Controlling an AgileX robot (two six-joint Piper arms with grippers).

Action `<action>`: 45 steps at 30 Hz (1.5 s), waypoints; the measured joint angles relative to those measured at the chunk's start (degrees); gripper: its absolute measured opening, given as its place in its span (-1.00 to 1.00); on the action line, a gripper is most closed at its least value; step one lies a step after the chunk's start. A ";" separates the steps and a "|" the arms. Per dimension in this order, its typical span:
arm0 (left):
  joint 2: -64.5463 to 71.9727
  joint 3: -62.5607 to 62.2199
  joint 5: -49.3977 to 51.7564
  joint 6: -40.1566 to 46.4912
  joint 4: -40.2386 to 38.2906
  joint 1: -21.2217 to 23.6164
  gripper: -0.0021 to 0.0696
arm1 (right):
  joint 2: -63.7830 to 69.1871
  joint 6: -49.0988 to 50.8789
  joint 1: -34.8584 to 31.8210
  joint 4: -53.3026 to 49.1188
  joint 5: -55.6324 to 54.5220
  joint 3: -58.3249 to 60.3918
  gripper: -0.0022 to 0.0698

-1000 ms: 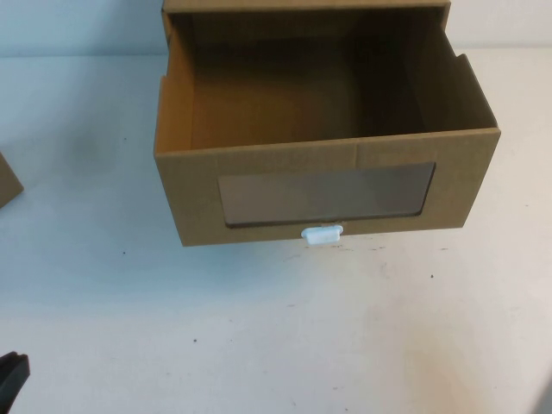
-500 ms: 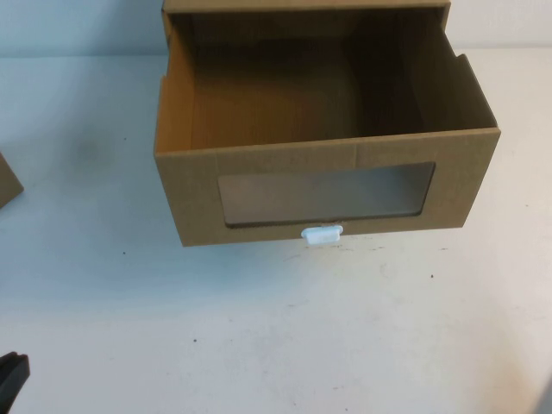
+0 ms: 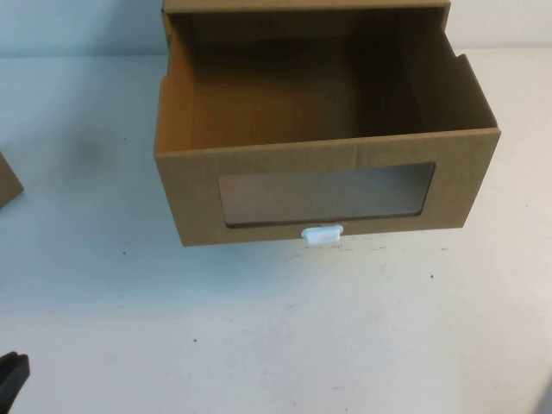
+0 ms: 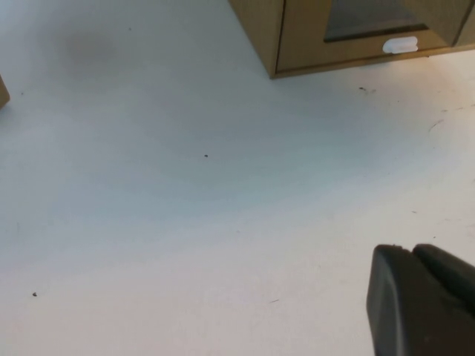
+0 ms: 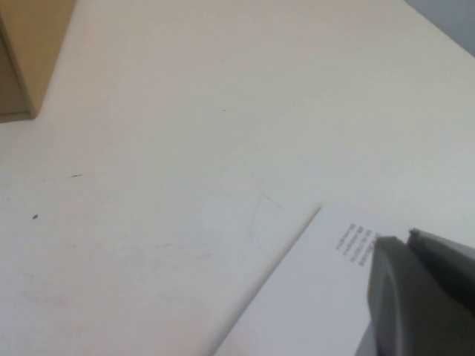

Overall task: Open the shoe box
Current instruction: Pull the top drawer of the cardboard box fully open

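The white table (image 3: pixel 103 285) holds everything. The shoe box (image 3: pixel 328 185) sits on it, well ahead of both grippers. Its drawer is pulled out and looks empty inside. A white paper (image 5: pixel 312 297) lies just below the right gripper (image 5: pixel 407 241), whose fingers are pressed together. The left gripper (image 4: pixel 412 256) hangs low over the table, fingers together too, holding nothing. The little white tab (image 3: pixel 322 234) faces them, far off. I think one more tug on it could slide the drawer right out.

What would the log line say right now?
box: open, nothing seen inside | left hand: shut, near-left corner | right hand: shut, near-right corner, by paper
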 joint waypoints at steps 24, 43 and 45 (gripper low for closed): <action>-0.40 0.80 -2.16 -0.13 4.11 0.00 -0.96 | -0.03 -0.11 0.00 1.27 0.09 0.00 -0.99; -14.33 18.83 -13.95 -17.40 15.27 7.19 -0.96 | -0.24 -0.11 0.00 1.38 0.12 0.00 -0.99; -14.33 18.83 -13.82 -15.15 14.46 7.46 -0.96 | -0.24 -0.11 0.00 1.38 0.12 0.00 -0.99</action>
